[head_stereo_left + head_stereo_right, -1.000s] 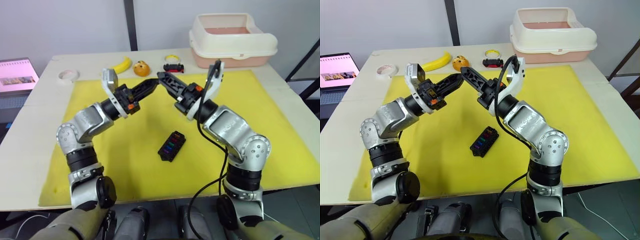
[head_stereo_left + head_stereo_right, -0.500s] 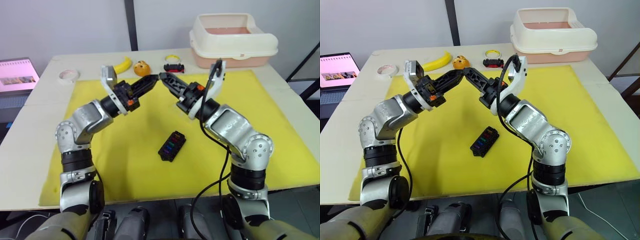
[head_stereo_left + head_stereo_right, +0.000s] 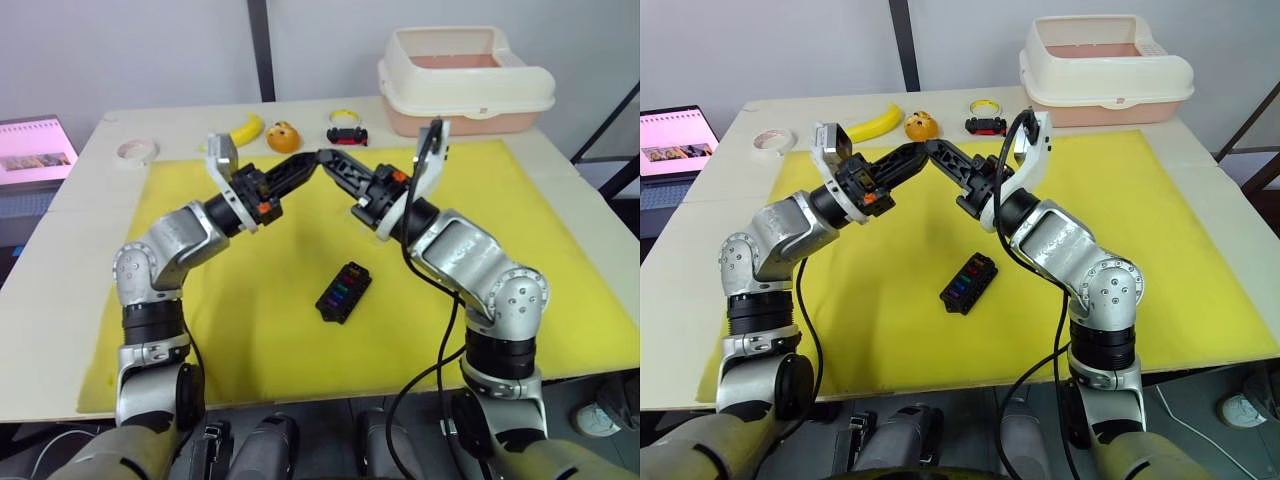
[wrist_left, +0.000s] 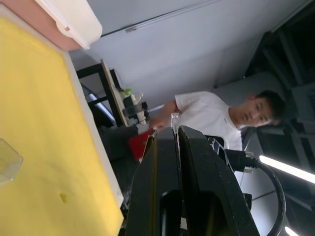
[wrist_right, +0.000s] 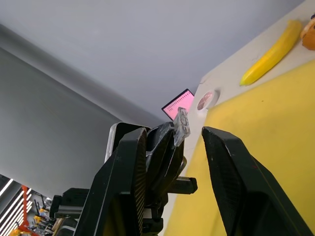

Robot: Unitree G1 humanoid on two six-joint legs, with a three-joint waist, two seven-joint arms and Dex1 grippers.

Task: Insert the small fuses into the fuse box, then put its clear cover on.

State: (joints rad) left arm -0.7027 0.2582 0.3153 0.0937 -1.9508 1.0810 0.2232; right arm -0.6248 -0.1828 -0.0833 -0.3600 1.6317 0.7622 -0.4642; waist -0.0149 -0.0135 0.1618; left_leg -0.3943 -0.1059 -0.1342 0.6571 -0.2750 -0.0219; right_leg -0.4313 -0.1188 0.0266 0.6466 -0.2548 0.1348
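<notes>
Both arms are raised above the yellow mat [image 3: 520, 210], and the two grippers are met tip to tip over its far middle part. The left gripper [image 3: 312, 163] is closed on a small clear fuse [image 5: 181, 125]; in the right wrist view a small transparent piece is seen standing out from between its black fingers [image 4: 197, 162], which are pressed together in the left wrist view. The right gripper [image 5: 174, 135] is held with its fingers spread, one on each side of the left gripper's tip (whether the fuse is touched by them cannot be told).

The fuse box [image 3: 344, 292] is lying flat on the mat, nearer to the robot than the grippers and well apart from them, turned at an angle. Other small fuses [image 3: 341, 289] are seated in its slots as a row of coloured chips; blue, green and red are made out.

At the far edge of the table [image 3: 60, 220] a banana [image 3: 243, 130], an orange object [image 3: 284, 136], a small black-and-red toy car [image 3: 347, 134] and a tape roll [image 3: 136, 150] are placed. A cream-coloured bin [image 3: 465, 80] is set at the far right corner. A laptop [image 3: 35, 148] with a pink screen is seen at the left, beside the table. In the left wrist view a person [image 4: 211, 114] in a white shirt is seen beyond the table.
</notes>
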